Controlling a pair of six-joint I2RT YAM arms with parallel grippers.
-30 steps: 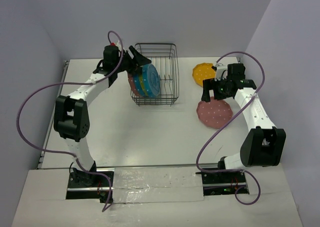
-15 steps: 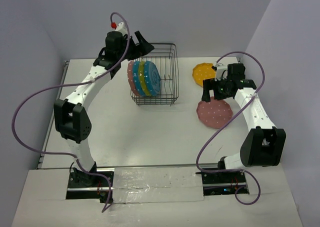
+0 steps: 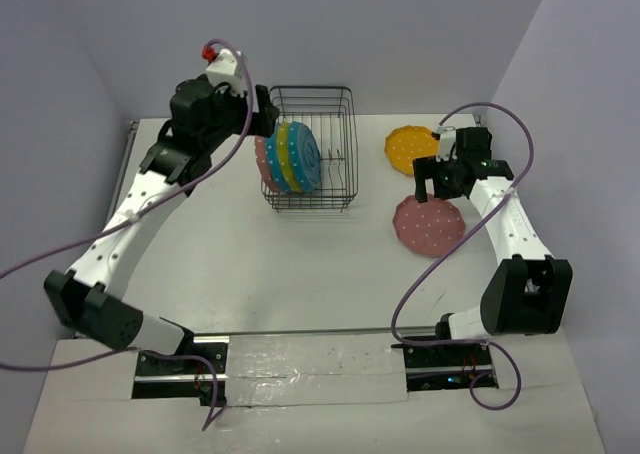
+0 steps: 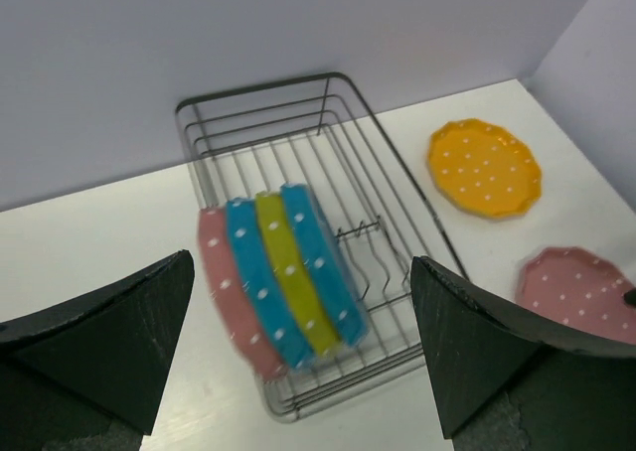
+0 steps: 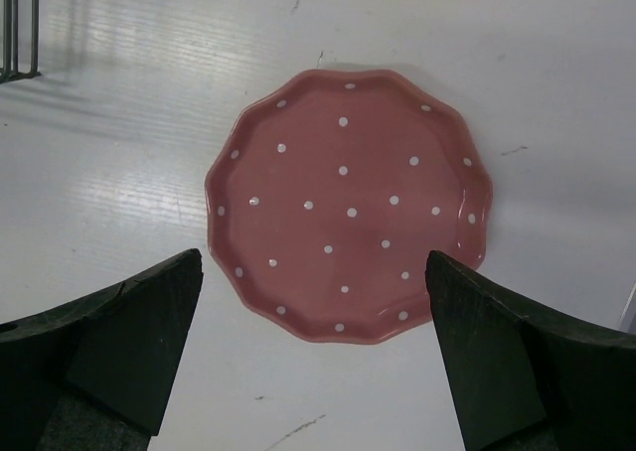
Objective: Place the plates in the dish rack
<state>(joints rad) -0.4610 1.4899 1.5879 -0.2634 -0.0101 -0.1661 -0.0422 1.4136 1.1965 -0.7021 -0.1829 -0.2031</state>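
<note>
Currently the dish rack (image 4: 256,87) holds four plates (image 4: 283,272) on edge, pink, blue, yellow-green, blue; left tool (image 4: 300,262) and right tool (image 5: 314,257) gape wide, empty.

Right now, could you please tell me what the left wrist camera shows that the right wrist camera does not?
Only left wrist: four plates on edge in the dish rack (pink, teal, yellow-green, teal), the orange-yellow plate flat on the table, and the open left gripper. Only right wrist: the open right gripper and the whole face of the loose pink plate. Both: that pink plate, the table, and the rack, of which right wrist catches just a corner.
</note>
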